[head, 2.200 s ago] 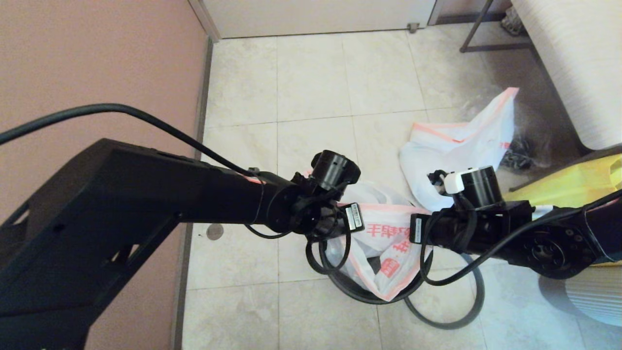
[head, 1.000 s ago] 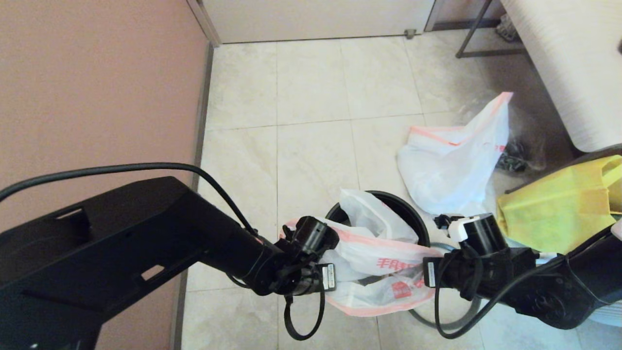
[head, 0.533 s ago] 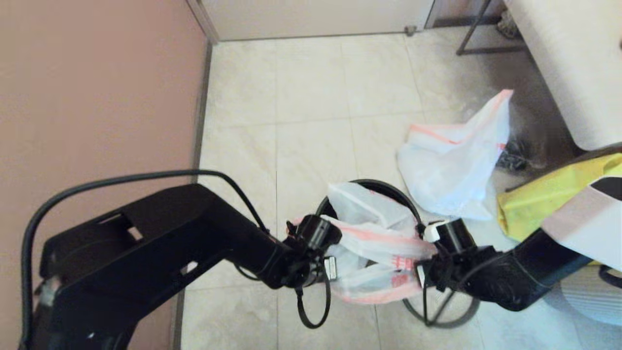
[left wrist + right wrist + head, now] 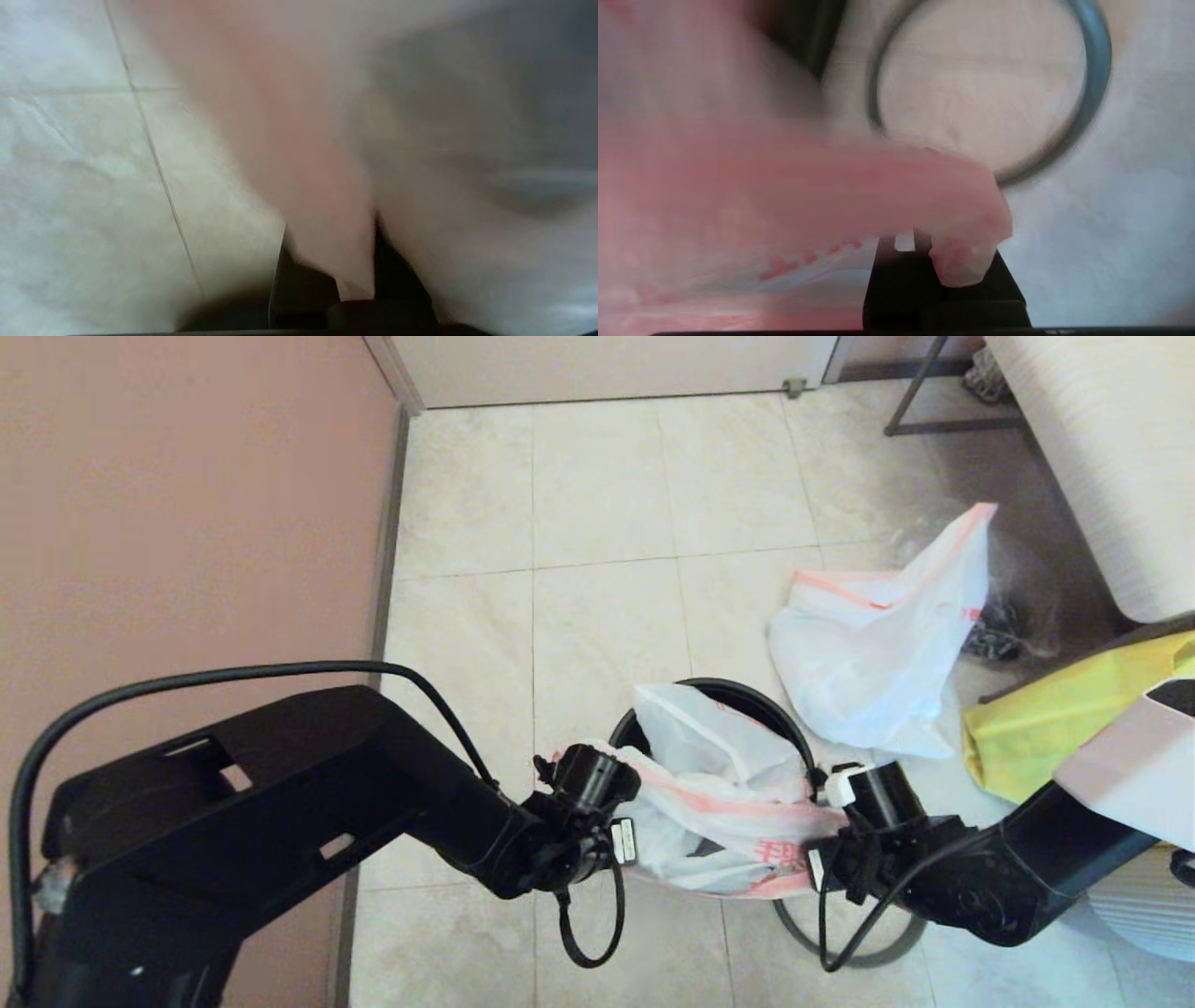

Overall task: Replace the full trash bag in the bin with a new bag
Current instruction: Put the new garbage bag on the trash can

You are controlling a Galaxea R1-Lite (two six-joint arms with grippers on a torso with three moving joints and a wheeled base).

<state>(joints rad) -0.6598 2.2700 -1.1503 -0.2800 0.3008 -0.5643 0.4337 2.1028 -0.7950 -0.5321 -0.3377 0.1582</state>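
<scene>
Pinching the new bag (image 4: 724,803) over the bin (image 4: 747,695), both tools; full trash bag (image 4: 873,639) lies beyond.

The head camera looks steeply down on the floor (image 4: 597,616), both arms and the bin (image 4: 747,695). Each wrist camera sits close behind its fingers, pressed against the new bag (image 4: 719,793); all three views share it.
</scene>
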